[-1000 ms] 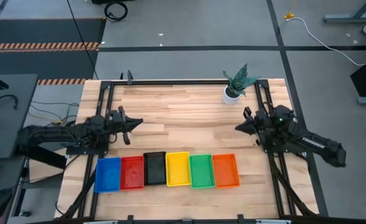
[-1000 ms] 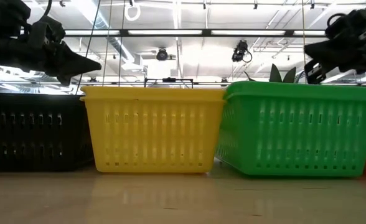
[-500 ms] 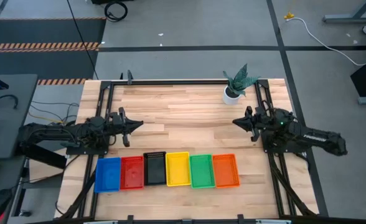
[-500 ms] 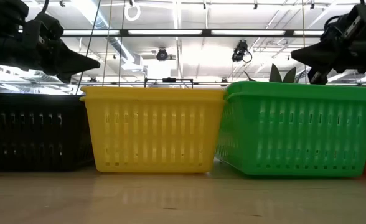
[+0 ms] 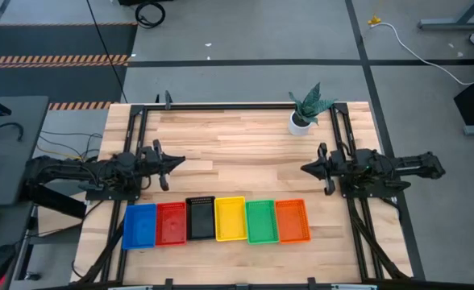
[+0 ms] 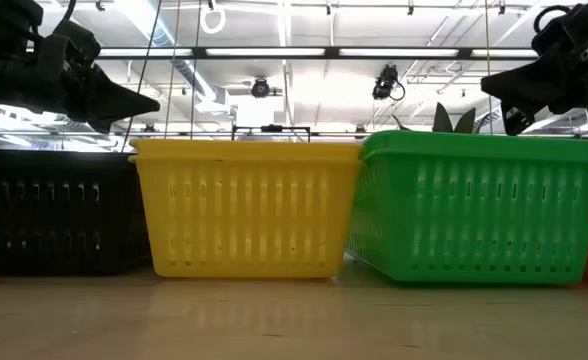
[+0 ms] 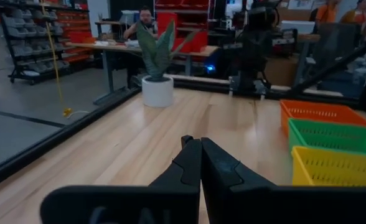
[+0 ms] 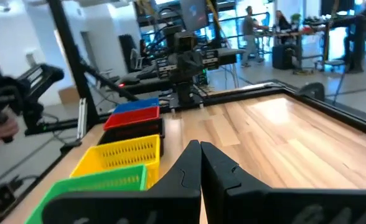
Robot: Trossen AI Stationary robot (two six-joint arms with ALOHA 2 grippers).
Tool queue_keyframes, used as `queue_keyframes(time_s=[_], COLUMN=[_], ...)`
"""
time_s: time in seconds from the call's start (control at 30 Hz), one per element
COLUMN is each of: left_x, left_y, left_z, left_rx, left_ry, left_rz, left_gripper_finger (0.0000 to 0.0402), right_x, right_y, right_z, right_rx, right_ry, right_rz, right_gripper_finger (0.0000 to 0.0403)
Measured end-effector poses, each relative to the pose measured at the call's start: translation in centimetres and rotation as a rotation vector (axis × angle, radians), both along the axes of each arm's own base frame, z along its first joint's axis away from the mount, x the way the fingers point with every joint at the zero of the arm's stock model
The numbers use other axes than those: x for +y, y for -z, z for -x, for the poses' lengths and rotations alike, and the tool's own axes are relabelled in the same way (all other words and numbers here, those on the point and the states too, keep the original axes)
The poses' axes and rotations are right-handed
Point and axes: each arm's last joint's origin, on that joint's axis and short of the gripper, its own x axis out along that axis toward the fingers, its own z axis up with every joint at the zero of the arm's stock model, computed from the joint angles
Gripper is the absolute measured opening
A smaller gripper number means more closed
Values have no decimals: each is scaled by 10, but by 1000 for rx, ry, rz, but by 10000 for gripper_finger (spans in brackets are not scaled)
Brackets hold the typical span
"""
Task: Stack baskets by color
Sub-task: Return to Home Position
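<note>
While the left pincer (image 5: 180, 159) and right pincer (image 5: 305, 167) hang closed, empty, the baskets (image 5: 230, 219) lie apart.

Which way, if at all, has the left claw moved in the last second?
No, it has not visibly moved. In the high view the left claw, shut, points to the same spot beyond the red basket as before.

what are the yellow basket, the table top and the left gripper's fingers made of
Yellow basket: seemingly moulded plastic, slightly glossy; even slotted walls, thickened rim. Table top: pale wood in jointed strips, grain showing, smooth satin finish with faint reflections. Left gripper, shut above the table's left side: dark matte fingers, probably plastic; coated metal is possible.
</note>
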Motion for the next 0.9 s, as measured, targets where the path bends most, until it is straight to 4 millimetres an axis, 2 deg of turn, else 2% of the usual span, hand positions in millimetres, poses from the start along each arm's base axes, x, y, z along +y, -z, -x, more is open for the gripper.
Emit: queue_keyframes(time_s=[0.13, 0.43, 0.57, 0.73, 0.9], left_x=[-3, -17, -15, -11, -5], left_y=[2, 6, 5, -2, -4], left_z=[0, 3, 8, 14, 16], left_rx=[23, 59, 46, -36, -51], left_ry=[41, 132, 125, 204, 158], left_rz=[5, 2, -2, -52, -112], left_gripper_finger=[4, 3, 2, 2, 2], right_x=[1, 1, 1, 1, 1], right_y=[1, 1, 1, 1, 1], right_z=[0, 0, 0, 0, 0], right_rx=[9, 9, 9, 9, 9], right_ry=[-52, -53, -52, -52, -52], right_rz=[37, 28, 25, 25, 25], right_gripper_finger=[4, 13, 14, 13, 12])
